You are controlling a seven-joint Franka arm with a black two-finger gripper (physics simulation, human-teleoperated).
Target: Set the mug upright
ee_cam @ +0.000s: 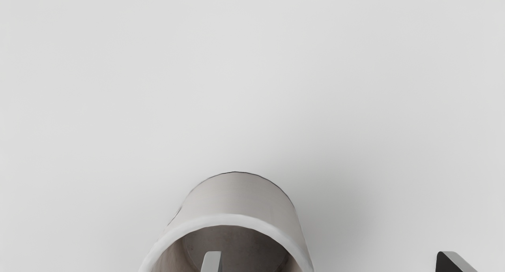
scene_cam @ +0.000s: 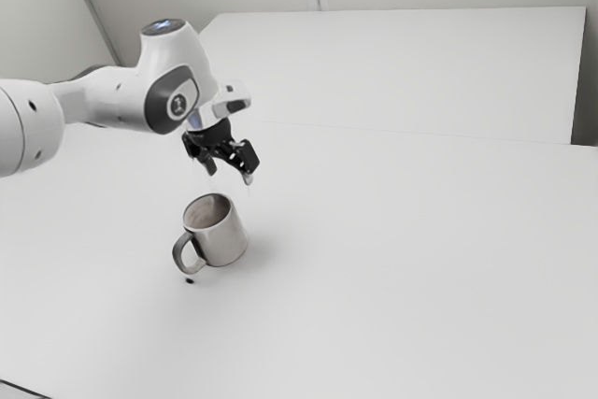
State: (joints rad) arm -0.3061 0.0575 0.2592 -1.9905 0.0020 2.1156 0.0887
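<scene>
Grey, the mug (scene_cam: 225,239) stands upright on the bench (scene_cam: 420,259), mouth up; above it the pincer (scene_cam: 230,176) hangs released, its fingers wide apart.

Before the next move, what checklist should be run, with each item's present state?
1. Mug upright: ok, mouth up, base on the table.
2. Pincer open: ok, fingers wide apart.
3. Pincer free of the mug: ok, a gap shows above the rim.
4. Pincer centred over the mug: not ok, the wrist view shows one finger across the mouth, the other beyond the side.
5. Mug's whole inside empty: cannot tell, part is out of sight.
</scene>
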